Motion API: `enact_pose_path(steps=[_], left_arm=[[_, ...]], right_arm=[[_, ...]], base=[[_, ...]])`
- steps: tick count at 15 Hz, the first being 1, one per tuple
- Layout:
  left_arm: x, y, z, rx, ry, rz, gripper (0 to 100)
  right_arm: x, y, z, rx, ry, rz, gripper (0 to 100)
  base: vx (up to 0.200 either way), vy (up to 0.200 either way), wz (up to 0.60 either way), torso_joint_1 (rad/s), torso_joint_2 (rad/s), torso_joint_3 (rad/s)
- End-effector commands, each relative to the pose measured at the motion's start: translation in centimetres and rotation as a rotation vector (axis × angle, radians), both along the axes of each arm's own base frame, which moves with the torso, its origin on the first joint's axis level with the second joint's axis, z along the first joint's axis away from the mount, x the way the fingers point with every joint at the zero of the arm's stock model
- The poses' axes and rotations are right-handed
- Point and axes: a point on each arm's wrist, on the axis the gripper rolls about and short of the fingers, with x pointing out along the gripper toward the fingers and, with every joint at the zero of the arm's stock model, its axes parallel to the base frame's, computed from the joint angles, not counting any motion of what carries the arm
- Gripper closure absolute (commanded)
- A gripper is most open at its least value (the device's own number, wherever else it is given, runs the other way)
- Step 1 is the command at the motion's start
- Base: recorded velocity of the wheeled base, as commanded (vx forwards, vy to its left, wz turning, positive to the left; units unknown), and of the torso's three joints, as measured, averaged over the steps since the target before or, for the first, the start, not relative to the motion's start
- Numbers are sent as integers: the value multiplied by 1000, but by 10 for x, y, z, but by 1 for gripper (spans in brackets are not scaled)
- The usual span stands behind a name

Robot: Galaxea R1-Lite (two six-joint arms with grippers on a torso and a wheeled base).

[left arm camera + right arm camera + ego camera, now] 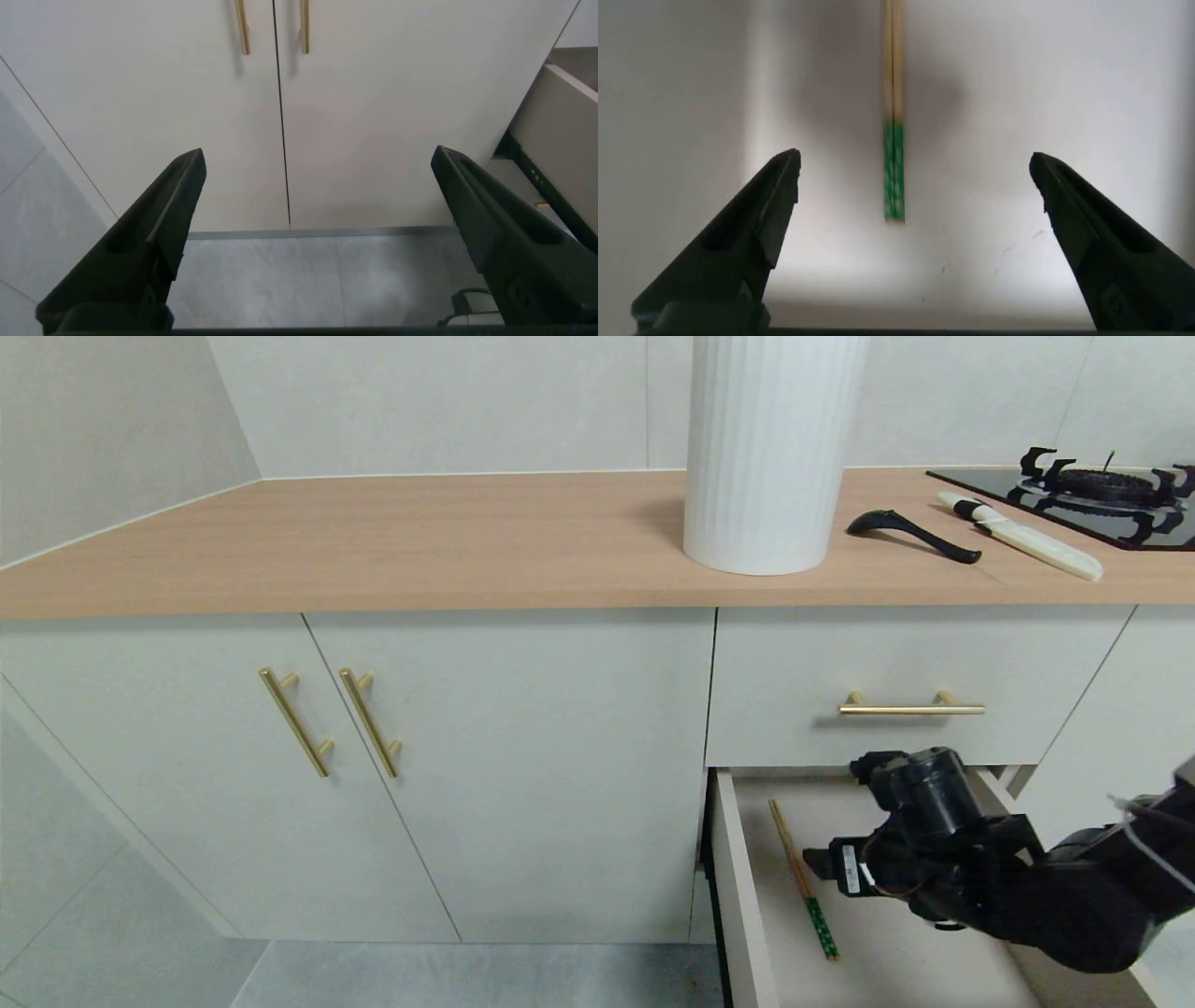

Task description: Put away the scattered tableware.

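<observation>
1. Head view: chopsticks (801, 882) lie flat in the open drawer (742, 896); spoon (910, 533) and knife (1022, 537) sit up on the counter (420, 537).
2. Left wrist view: left gripper (318, 233) spread wide, empty, facing the cabinet doors (374, 112).
3. Right wrist view: right gripper (915, 243) spread above the chopsticks, pinching nothing. Best lift straight out, clear of the drawer wall, then go for the spoon.

A kitchen: wooden countertop (420, 537); gas hob (1106, 487); cabinets (523, 756) beneath.
</observation>
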Motion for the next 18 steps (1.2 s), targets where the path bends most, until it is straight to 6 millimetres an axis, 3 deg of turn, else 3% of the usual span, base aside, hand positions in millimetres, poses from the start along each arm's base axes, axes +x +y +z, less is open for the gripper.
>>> enact_pose_path(steps=[1, 11, 18], left_arm=[[0, 0, 0, 0, 0, 0, 0], [0, 0, 0, 0, 0, 0, 0], [0, 0, 0, 0, 0, 0, 0]], right_arm=[[-17, -13, 56, 40, -175, -1, 0], [-52, -54, 133, 16, -458, -20, 0], [-55, -61, 143, 19, -495, -41, 0]], base=[[0, 0, 0, 0, 0, 0], [0, 0, 0, 0, 0, 0], [0, 0, 0, 45, -166, -153]])
